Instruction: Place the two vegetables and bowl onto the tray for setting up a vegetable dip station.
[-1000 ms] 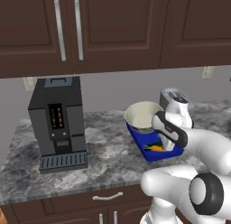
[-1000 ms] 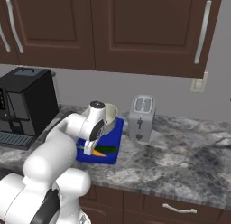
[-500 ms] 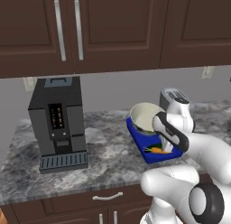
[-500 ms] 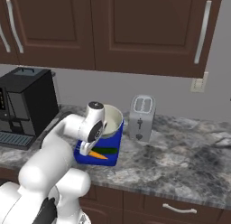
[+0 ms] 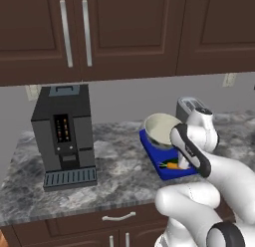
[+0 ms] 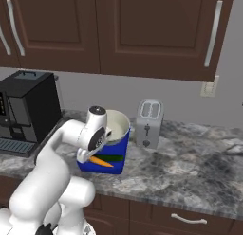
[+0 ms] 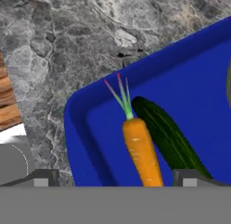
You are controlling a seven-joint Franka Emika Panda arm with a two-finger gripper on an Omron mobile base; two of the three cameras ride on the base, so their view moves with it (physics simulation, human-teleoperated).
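Hovering low over the near corner of the shallow, glossy blue tray (image 7: 189, 96) with its rounded raised rim, fingers (image 7: 43, 179) spread wide and gripping nothing. Lying side by side on the tray floor, touching: tapered orange carrot (image 7: 142, 151) with thin green and pink top, and slim dark green cucumber (image 7: 167, 137) with faint streaks. Sitting at the tray's far end: round deep bowl (image 5: 162, 129), cream inside. Resting on mottled grey stone tabletop (image 7: 58, 51) beside a ribbed metal toaster (image 6: 150, 123).

Home kitchen, dark wood cabinets (image 5: 124, 32), marble counter (image 6: 190, 163), coffee machine (image 5: 64, 134), toaster (image 6: 149, 122)
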